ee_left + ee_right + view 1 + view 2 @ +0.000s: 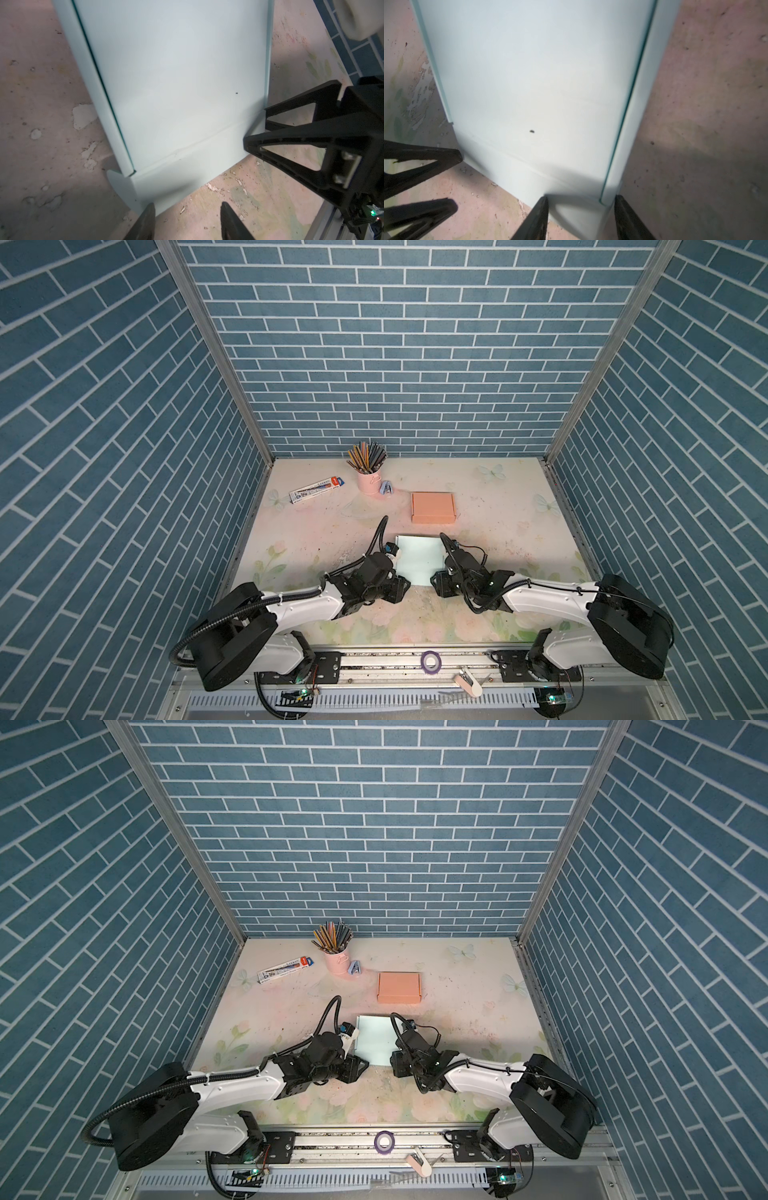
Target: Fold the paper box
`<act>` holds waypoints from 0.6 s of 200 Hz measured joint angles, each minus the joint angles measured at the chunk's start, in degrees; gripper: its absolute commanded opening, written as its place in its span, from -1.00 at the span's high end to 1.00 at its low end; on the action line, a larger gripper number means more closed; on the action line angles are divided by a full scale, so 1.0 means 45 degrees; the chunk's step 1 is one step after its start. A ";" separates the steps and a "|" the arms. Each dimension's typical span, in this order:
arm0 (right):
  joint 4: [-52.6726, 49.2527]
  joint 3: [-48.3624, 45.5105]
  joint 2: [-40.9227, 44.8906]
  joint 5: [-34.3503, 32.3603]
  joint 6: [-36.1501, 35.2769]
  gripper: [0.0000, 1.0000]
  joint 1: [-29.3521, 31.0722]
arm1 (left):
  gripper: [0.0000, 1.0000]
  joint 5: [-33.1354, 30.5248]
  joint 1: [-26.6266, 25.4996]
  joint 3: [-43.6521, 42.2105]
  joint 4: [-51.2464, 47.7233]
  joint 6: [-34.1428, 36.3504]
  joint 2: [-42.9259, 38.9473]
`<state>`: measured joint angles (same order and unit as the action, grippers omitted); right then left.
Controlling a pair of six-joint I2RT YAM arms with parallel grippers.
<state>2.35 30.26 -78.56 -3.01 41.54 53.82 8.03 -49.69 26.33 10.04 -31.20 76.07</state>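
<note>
Centrally on the table (pixel 519 539) lies the pale-blue paper box (pixel 417 560), its long axis running from the arms toward the back wall. The left gripper (pixel 187 209) and right gripper (pixel 581 207) sit at its near corners, fingers half spread, pinching nothing.

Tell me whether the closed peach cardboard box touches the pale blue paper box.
Apart. Both top views show a strip of floral table between the closed peach cardboard box and the pale blue paper box.
</note>
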 measured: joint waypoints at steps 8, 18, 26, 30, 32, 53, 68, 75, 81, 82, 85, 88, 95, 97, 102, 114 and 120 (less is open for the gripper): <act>0.0005 0.0000 0.0000 0.0005 0.0000 -0.04 0.0000 | -0.03 -0.0010 0.0078 0.0000 -0.0155 0.0083 -0.0107; 0.0005 0.0000 0.0000 0.0005 0.0000 -0.04 0.0000 | -0.03 0.0000 0.0223 0.0015 -0.0384 0.0209 -0.0296; 0.0005 0.0000 0.0000 0.0005 0.0000 -0.04 -0.0019 | -0.03 0.0010 0.0398 0.0044 -0.0612 0.0330 -0.0495; 0.0010 0.0000 0.0000 0.0005 0.0000 -0.04 -0.0029 | -0.03 0.0000 0.0505 0.0087 -0.0758 0.0403 -0.0597; 0.0010 0.0000 0.0000 0.0000 0.0000 -0.04 -0.0029 | -0.03 0.0005 0.0559 0.0107 -0.0821 0.0437 -0.0641; 0.0015 0.0000 0.0000 0.0005 0.0000 -0.05 -0.0049 | -0.04 -0.0058 0.0981 0.0505 -0.1462 0.0826 -0.1069; 0.0005 0.0000 0.0015 0.0015 -0.0005 -0.08 -0.0049 | -0.10 -0.0131 0.1146 0.0831 -0.1797 0.1103 -0.1336; -0.0005 0.0000 0.0044 0.0019 -0.0005 -0.09 -0.0049 | -0.13 -0.0155 0.1205 0.0933 -0.1885 0.1209 -0.1433; -0.0024 0.0000 0.0092 0.0029 -0.0010 -0.11 -0.0049 | -0.16 -0.0151 0.1248 0.0991 -0.1953 0.1287 -0.1491; -0.0029 0.0000 0.0102 0.0034 -0.0010 -0.11 -0.0049 | -0.16 -0.0155 0.1258 0.0996 -0.1962 0.1302 -0.1496; -0.0039 0.0000 0.0136 0.0039 -0.0010 -0.13 -0.0049 | -0.17 -0.0146 0.1287 0.1020 -0.1996 0.1370 -0.1515; -0.0049 0.0000 0.0185 0.0044 -0.0039 -0.14 -0.0049 | -0.19 -0.0141 0.1321 0.1030 -0.2025 0.1384 -0.1530; -0.0078 0.0000 0.0306 0.0044 -0.0102 -0.16 -0.0049 | -0.22 -0.0112 0.1452 0.1054 -0.2093 0.1491 -0.1549; -0.0092 0.0000 0.0350 0.0044 -0.0092 -0.16 -0.0049 | -0.24 -0.0107 0.1486 0.1064 -0.2118 0.1525 -0.1549; -0.0126 0.0005 0.0461 0.0044 -0.0131 -0.18 -0.0049 | -0.27 -0.0092 0.1613 0.1093 -0.2186 0.1593 -0.1545; -0.0277 0.0087 0.0714 0.0019 -0.0233 -0.19 -0.0049 | -0.32 -0.0010 0.2021 0.1229 -0.2361 0.1807 -0.1501; -0.0398 0.0185 0.0801 -0.0005 -0.0267 -0.20 -0.0053 | -0.34 0.0049 0.2225 0.1360 -0.2443 0.1923 -0.1413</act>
<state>0.56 31.09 -74.96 -3.03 40.34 53.58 8.25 -39.68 32.45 -0.95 -22.55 69.71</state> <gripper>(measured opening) 0.595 0.650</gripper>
